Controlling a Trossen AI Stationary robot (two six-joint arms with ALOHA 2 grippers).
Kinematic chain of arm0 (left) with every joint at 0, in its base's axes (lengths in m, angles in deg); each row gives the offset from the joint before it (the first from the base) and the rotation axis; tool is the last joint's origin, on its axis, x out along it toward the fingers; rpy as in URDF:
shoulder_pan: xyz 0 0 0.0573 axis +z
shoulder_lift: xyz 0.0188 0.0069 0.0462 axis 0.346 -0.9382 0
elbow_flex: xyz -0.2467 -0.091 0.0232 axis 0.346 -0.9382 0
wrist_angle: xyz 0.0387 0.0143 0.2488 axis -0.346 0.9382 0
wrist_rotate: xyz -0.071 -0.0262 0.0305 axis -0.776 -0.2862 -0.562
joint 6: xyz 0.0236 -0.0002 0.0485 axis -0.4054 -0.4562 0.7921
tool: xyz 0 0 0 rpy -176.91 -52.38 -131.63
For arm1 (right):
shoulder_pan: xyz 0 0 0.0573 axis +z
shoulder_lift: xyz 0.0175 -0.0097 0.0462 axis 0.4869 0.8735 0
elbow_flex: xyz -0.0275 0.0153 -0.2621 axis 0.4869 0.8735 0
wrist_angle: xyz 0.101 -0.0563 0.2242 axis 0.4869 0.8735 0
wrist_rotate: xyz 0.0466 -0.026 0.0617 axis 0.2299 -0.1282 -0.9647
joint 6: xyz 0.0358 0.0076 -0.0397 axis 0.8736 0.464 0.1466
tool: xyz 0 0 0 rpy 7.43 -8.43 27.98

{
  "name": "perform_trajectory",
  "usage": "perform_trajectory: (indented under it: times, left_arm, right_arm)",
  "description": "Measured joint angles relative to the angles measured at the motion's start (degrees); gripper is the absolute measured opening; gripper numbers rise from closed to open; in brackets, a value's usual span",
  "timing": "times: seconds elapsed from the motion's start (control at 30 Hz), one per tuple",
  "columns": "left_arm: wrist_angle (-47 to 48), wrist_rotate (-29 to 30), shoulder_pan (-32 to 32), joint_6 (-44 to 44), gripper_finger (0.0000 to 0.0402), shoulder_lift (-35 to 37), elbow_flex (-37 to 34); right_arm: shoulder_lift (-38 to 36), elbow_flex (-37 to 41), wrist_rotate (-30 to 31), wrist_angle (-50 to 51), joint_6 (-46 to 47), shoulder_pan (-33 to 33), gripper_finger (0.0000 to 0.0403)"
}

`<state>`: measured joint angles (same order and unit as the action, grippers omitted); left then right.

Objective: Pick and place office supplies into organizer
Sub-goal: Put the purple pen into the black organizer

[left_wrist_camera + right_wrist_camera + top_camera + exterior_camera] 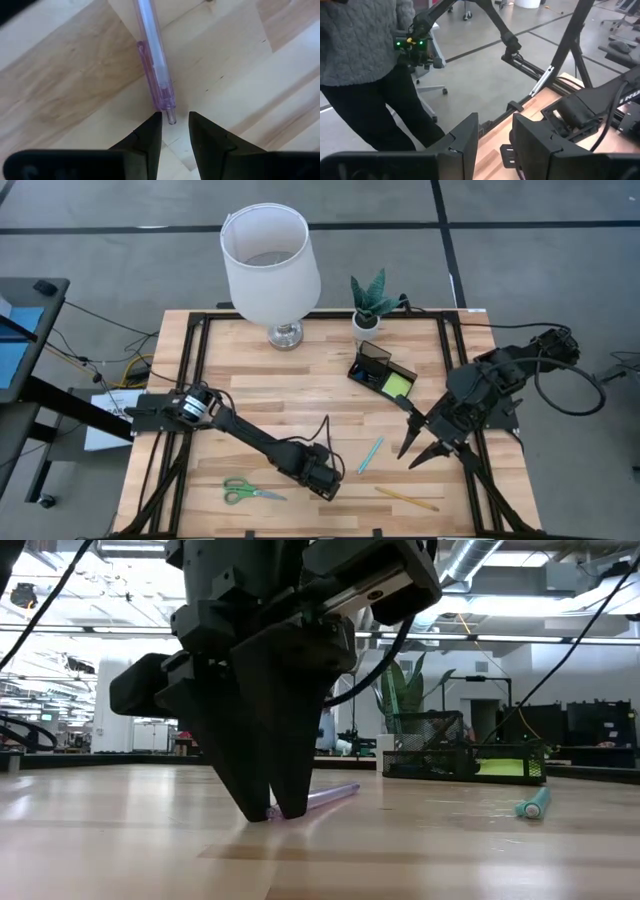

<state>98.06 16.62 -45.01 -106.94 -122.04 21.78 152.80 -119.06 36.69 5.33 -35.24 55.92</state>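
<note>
- Left gripper (pixel 175 131) is down at the worktop (pixel 290 395), near edge, about the middle, its tips right at the surface.
- Its fingers (pixel 148 135) stand a little apart, and the tip of the purple pen (pixel 155 70) sits just at the mouth of that gap; no clamp on it that I can see.
- From the low view, the same gripper (pixel 277 808) fills the foreground, tips on the wood, purple pen (pixel 330 796) lying flat just behind them.
- Right gripper (pixel 422 452) hovers over the right side of the worktop, fingers spread, nothing between them.
- Teal pen (pixel 370 454) lies flat between the two grippers, touching neither.
- Yellow pencil (pixel 406 499) lies near the front edge, right of centre.
- Green scissors (pixel 246 492) lie at the near left, well apart from the left gripper.
- Organizer (pixel 381 373) sits far right of centre, a lime sticky pad (pixel 397 385) inside its low front part.
- Just behind it, a potted plant (pixel 371 301); left of that, a white lamp (pixel 270 263) at the far edge.
- In the right wrist view, a person in a grey sweater (pixel 355 40) stands beyond the worktop.
</note>
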Motion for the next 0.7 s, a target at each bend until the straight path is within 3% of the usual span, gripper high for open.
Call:
perform_trajectory:
  times: [0.2,0.43,0.7]
  left_arm:
    - [2.72,0.93,0.86,1.53,0.0082,-0.25,0.03]
    - [5.39,1.92,1.91,8.88,0.0012,-0.26,0.0]
    - [7.54,2.36,3.69,17.66,0.0004,-0.27,2.27]
  right_arm:
    - [0.0,0.0,-0.2,0.02,0.0,-1.15,0.0113]
    - [0.0,0.0,-2.15,0.26,-0.02,-1.13,0.0113]
    - [0.0,0.02,-3.0,1.25,0.0,-1.13,0.0113]
